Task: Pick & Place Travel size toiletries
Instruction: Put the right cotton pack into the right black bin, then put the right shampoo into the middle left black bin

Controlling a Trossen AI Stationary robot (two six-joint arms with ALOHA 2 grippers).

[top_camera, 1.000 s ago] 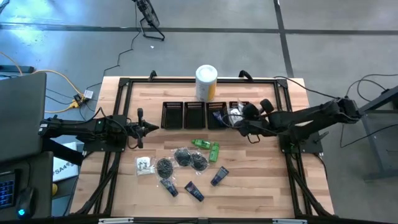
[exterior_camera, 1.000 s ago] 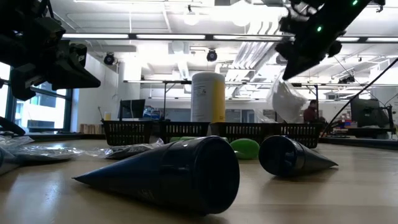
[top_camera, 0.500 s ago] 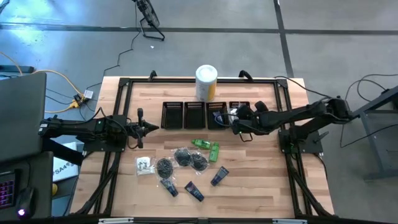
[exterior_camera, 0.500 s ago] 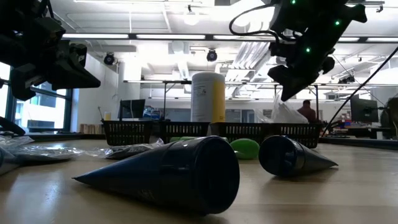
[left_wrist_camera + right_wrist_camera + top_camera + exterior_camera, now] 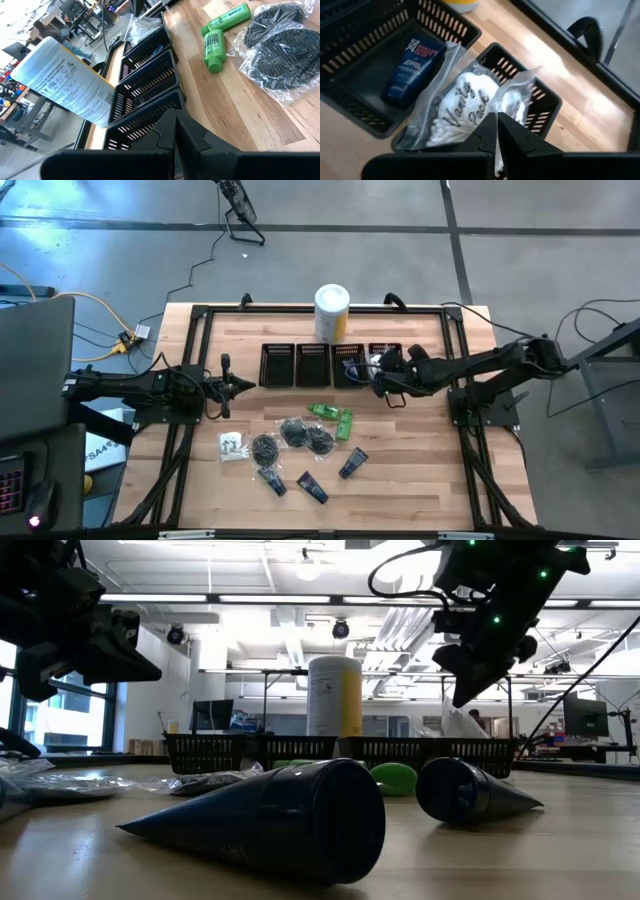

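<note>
Since lowered into bin (image 5: 540, 107), sachet (image 5: 465, 107)

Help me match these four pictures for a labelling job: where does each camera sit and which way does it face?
High: overhead, straight down; both arms, four bins.
Low: table height, level across; blue tubes, right gripper above.
Left wrist: on the left arm, towards bins and green packets.
Right wrist: over the end bin, sachet inside.
Shared: canister in high, low, left wrist.

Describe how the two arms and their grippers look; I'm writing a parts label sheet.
Both arms are dark, jointed and slender. The left gripper and right gripper each end in two flat, matte black fingers tapering to a wedge. Small green lights glow on the right arm's wrist in the low view, with a black cable looping above it.
</note>
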